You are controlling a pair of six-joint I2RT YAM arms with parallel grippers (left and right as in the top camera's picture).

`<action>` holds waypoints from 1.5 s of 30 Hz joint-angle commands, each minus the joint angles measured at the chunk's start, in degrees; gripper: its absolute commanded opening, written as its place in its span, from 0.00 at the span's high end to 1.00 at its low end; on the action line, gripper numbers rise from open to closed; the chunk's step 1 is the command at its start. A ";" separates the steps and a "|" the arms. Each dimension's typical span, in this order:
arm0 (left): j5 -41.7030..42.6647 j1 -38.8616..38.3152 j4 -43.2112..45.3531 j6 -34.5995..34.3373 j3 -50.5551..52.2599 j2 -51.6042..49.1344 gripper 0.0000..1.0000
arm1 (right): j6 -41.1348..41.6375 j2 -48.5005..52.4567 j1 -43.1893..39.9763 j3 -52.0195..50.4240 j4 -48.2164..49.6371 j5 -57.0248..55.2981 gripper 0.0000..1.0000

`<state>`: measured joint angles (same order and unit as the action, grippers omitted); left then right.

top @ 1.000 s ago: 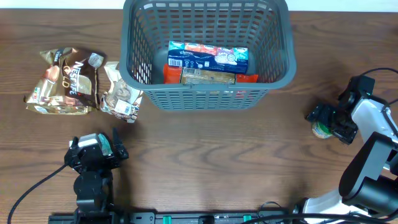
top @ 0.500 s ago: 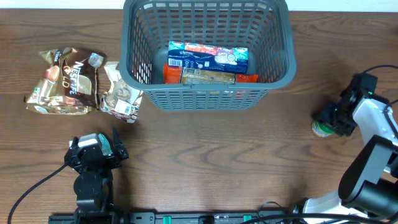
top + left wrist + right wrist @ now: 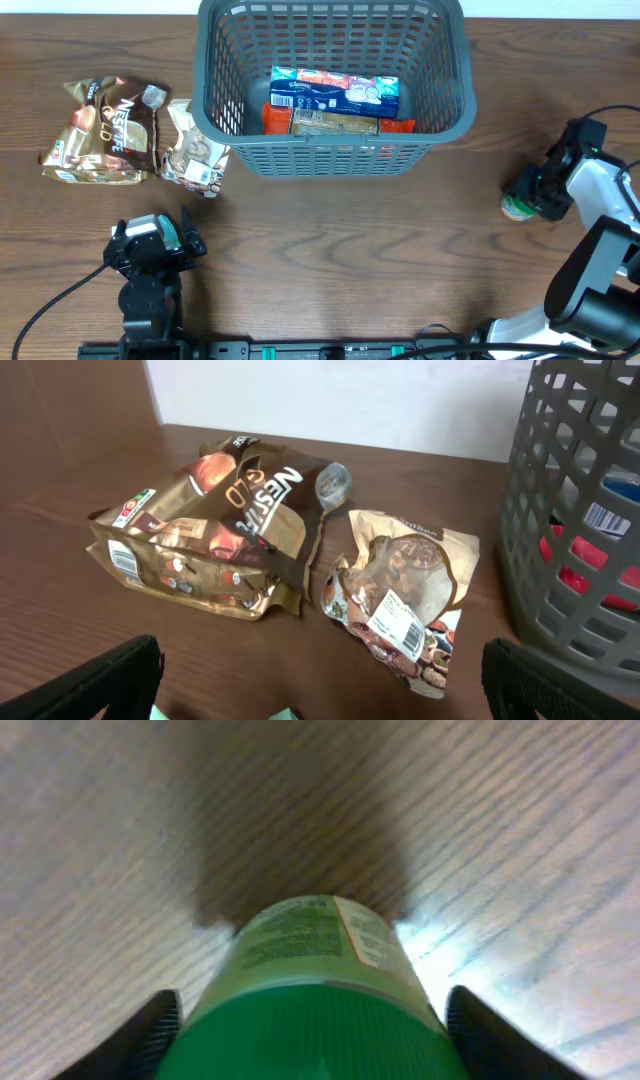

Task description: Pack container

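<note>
The container, a large dark grey lattice basket (image 3: 331, 150), stands at the back centre, and its wall shows in the left wrist view (image 3: 575, 510). It holds a blue tissue pack (image 3: 335, 92), a tan box (image 3: 333, 123) and a red pack (image 3: 276, 118). A brown Nescafe bag (image 3: 105, 130) (image 3: 215, 530) and a small snack bag (image 3: 196, 152) (image 3: 400, 595) lie left of it. My left gripper (image 3: 153, 226) (image 3: 320, 685) is open and empty, near the front of the table. My right gripper (image 3: 524, 198) (image 3: 315, 1030) is shut on a green-capped jar (image 3: 513, 208) (image 3: 315, 980) standing on the table at the right.
The basket's right half has free room on its floor. Bare wooden table (image 3: 350, 250) lies between the two grippers. A black cable (image 3: 60, 295) runs from the left arm base. The right arm's white body (image 3: 600, 200) stands near the right edge.
My right gripper's fingers have closed in from a wide spread onto the green-capped jar. The jar stays on the table. The left arm has not moved.
</note>
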<state>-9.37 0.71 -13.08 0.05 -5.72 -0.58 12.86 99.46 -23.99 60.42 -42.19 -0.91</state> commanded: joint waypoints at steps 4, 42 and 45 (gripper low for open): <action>-0.22 0.35 -0.50 0.57 1.44 0.35 0.01 | -0.09 1.07 0.04 -1.33 0.63 -0.15 0.12; -0.22 0.35 -0.50 0.57 1.44 0.35 0.01 | -0.09 1.07 0.02 -3.76 2.93 -0.13 0.74; -0.22 0.35 -0.50 0.57 1.44 0.35 0.02 | -0.09 1.07 0.02 -3.76 2.93 -0.13 0.79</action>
<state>-9.37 0.71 -13.10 0.05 -5.72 -0.58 12.80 100.03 -23.99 57.12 -39.31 -0.84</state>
